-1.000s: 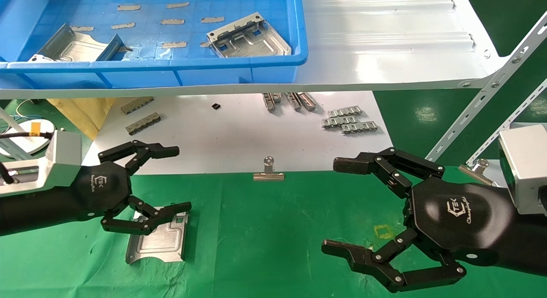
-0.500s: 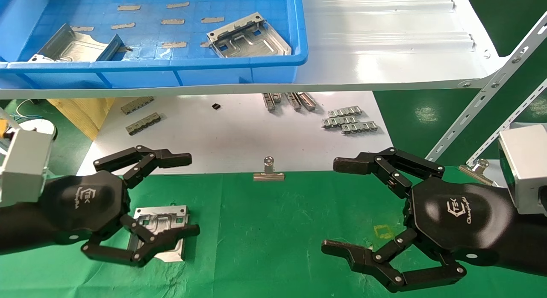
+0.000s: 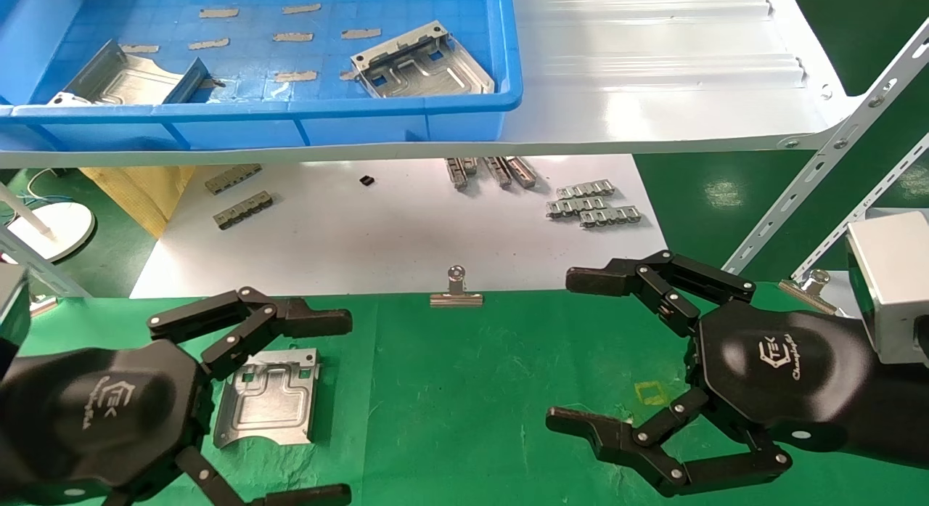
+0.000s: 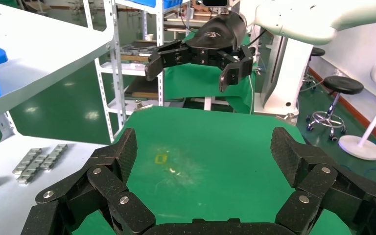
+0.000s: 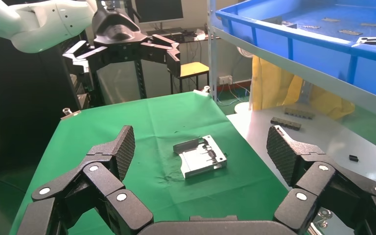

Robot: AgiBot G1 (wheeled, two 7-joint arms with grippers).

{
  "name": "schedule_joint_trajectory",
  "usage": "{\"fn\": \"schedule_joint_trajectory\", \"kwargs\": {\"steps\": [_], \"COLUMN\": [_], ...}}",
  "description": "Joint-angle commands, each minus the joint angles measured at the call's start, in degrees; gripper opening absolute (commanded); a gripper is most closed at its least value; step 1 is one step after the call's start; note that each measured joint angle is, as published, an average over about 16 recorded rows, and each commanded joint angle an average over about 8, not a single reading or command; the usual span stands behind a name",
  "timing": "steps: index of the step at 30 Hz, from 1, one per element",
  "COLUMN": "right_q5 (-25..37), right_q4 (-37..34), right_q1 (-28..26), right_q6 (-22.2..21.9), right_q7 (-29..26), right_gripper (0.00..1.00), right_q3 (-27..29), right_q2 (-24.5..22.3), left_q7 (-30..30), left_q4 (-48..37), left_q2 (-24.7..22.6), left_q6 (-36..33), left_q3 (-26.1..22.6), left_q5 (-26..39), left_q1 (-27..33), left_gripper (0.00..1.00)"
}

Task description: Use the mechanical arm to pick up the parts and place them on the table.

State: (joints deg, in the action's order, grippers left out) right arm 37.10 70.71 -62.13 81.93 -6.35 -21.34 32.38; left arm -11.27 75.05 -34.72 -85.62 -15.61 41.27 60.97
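Observation:
One silver grooved part [image 3: 267, 398] lies flat on the green cloth table [image 3: 464, 390]; it also shows in the right wrist view [image 5: 200, 157]. My left gripper [image 3: 341, 406] is open and empty, and its fingers [image 3: 312, 321] are high above the table, not touching the part. In its own view the left gripper [image 4: 203, 152] has only cloth between its pads. My right gripper [image 3: 567, 350] is open and empty over the cloth at the right [image 5: 201, 144]. Two more parts [image 3: 424, 63] [image 3: 127, 78] lie in the blue bin [image 3: 290, 108].
The bin stands on a glossy white ribbed shelf [image 3: 653, 78] above the work. A white board [image 3: 406, 230] holds small grey strips [image 3: 591, 207]. A silver binder clip [image 3: 456, 294] sits on the cloth's far edge. Slanted metal struts [image 3: 820, 172] stand at the right. A yellow square mark [image 3: 651, 393] lies near the right hand.
My left gripper has drawn back toward me, its lower finger no longer blocking the view of the part, and stays open. The part lies where it was. The right arm has not moved.

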Motion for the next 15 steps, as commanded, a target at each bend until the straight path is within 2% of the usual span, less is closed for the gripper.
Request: {"fn": "schedule_joint_trajectory", "kwargs": {"steps": [1,15], "right_q5": [0.0,0.0], "right_q4": [0.0,0.0], "right_q1": [0.0,0.0], "right_q6": [-0.01,0.0], "right_q7": [0.0,0.0], "right_gripper": [1.0,1.0], "right_q3": [0.0,0.0], "right_q2": [0.0,0.0], "left_q7": [-0.45,0.29], "left_q4": [1.1,-0.74], "left_q2": [0.23,-0.13], "left_q6": [0.06,0.01], "left_q3": [0.32,-0.19], "left_q5": [-0.45,0.28], "left_q1": [-0.45,0.26], "left_gripper": [1.0,1.0]}}
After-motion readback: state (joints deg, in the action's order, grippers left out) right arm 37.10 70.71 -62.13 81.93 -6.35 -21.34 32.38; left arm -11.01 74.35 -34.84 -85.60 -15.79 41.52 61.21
